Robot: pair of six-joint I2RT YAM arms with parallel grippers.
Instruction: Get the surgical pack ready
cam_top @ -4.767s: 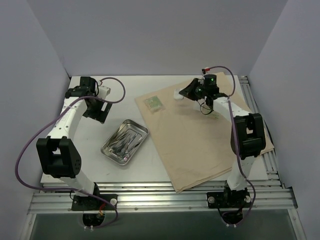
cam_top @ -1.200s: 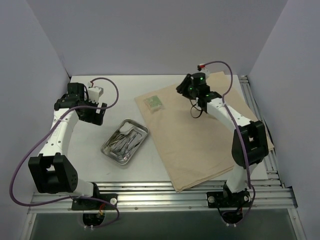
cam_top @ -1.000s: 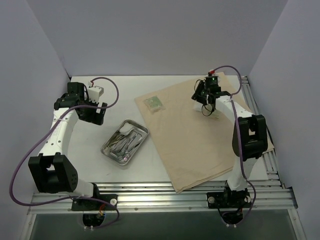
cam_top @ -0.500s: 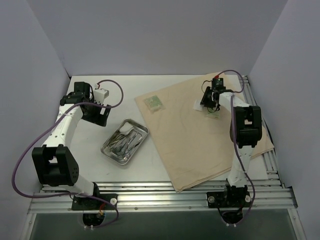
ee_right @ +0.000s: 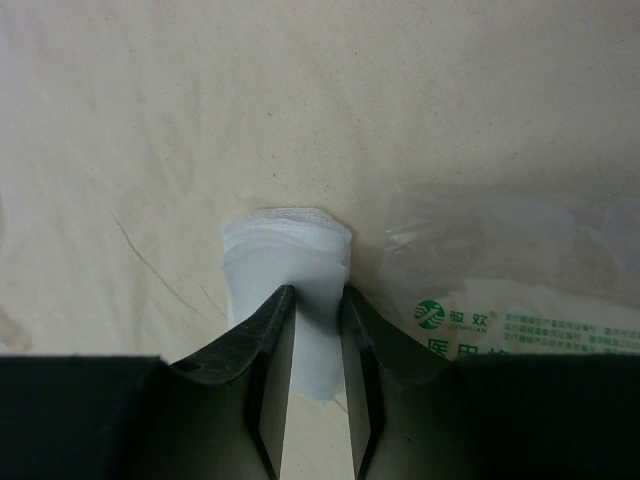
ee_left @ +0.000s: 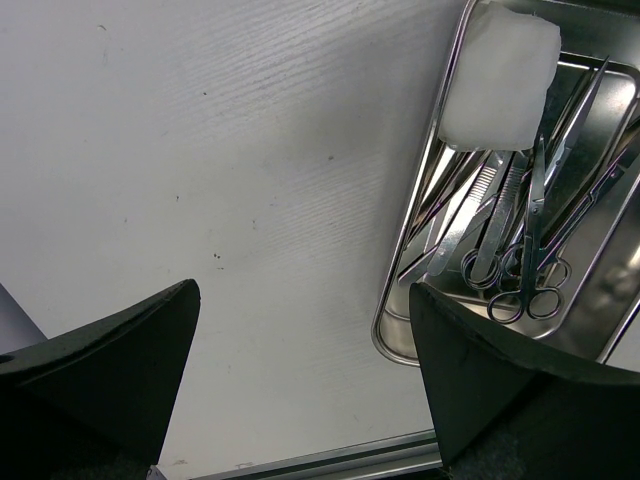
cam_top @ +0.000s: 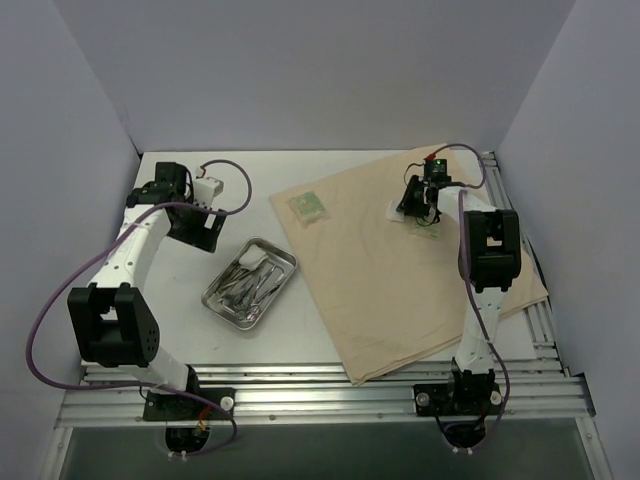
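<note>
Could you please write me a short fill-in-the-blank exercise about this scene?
1. The right pincer is ____ on the white gauze square over the large tan cloth sheet.
2. The left pincer beside the shiny rectangular steel tray is ____.
3. Small metal scissors lie ____ that tray.
Missing: shut; open; inside.

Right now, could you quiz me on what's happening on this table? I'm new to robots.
1. True or false: the right tool is pinching a white gauze square.
2. The steel tray of instruments sits: A) on the tan cloth; B) on the bare table beside the cloth; C) up in the air.
3. Fill in: the left tool hovers with its jaws ____.

Key: 1 true; 2 B; 3 open.
</note>
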